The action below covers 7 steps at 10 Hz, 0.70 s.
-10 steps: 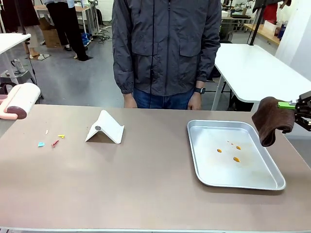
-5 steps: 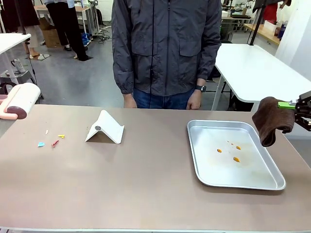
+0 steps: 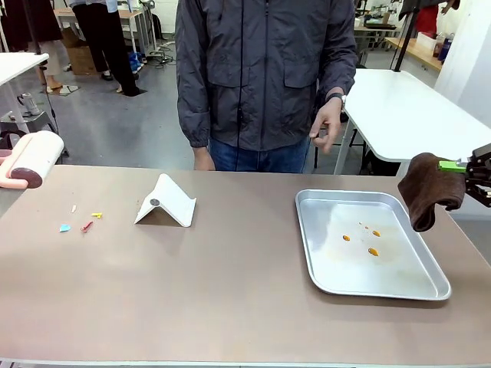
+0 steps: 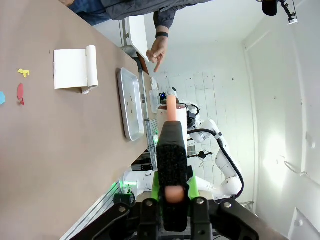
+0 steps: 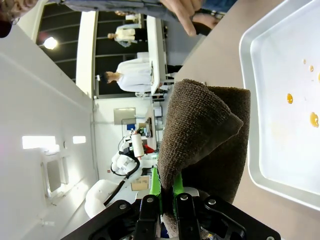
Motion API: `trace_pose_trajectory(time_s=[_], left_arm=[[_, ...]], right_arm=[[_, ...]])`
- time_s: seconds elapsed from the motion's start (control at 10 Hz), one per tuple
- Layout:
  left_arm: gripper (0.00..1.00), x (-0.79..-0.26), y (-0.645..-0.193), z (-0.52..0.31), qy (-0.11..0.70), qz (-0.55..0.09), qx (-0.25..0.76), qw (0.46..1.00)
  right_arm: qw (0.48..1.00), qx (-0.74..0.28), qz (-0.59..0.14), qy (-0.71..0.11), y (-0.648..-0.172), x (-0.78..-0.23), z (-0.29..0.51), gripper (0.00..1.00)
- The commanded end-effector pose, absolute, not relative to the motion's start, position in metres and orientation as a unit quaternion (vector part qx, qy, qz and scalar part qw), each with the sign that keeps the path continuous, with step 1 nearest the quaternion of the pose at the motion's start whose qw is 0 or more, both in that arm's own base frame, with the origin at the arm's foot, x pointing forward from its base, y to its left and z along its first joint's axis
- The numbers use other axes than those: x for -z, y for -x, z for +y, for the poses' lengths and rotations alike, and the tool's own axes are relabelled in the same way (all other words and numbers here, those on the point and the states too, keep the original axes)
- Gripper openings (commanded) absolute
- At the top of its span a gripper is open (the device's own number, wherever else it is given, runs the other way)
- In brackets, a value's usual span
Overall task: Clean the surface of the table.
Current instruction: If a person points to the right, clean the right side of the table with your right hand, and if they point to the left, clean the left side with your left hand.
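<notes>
Left gripper (image 4: 172,192), clamped shut on the lint roller (image 3: 34,153), should lay the roll flat on the table (image 3: 230,291) and run over the scraps (image 3: 87,226); right gripper (image 5: 167,197) grips the cloth (image 5: 205,135).

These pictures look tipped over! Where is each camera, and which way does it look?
Front: between the arms, looking across the table at the person; the right gripper, shut on a brown cloth, shows.
Left wrist: on the left arm, looking along the left gripper, shut on a roller, beside the table.
Right wrist: on the right arm, looking past its cloth.
Shared: all show the metal tray.
</notes>
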<state>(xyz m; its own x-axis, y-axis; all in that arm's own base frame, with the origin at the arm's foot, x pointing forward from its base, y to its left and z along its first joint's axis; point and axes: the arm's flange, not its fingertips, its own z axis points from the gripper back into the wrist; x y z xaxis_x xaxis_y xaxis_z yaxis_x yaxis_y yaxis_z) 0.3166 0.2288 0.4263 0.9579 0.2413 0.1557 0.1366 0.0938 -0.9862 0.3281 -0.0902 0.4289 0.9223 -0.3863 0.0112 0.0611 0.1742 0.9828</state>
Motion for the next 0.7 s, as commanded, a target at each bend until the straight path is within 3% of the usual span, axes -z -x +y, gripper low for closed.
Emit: trace_pose_trajectory(time_s=[0.0,0.6], left_arm=[[0.00,-0.4297,-0.3137,0.2268,0.681,-0.150,-0.031,0.716],[0.00,-0.4297,-0.3137,0.2268,0.681,-0.150,-0.031,0.716]], right_arm=[[0.755,0.157,-0.127,-0.624,-0.3274,-0.4349,-0.0902,0.00],[0.755,0.157,-0.127,-0.624,-0.3274,-0.4349,-0.0902,0.00]])
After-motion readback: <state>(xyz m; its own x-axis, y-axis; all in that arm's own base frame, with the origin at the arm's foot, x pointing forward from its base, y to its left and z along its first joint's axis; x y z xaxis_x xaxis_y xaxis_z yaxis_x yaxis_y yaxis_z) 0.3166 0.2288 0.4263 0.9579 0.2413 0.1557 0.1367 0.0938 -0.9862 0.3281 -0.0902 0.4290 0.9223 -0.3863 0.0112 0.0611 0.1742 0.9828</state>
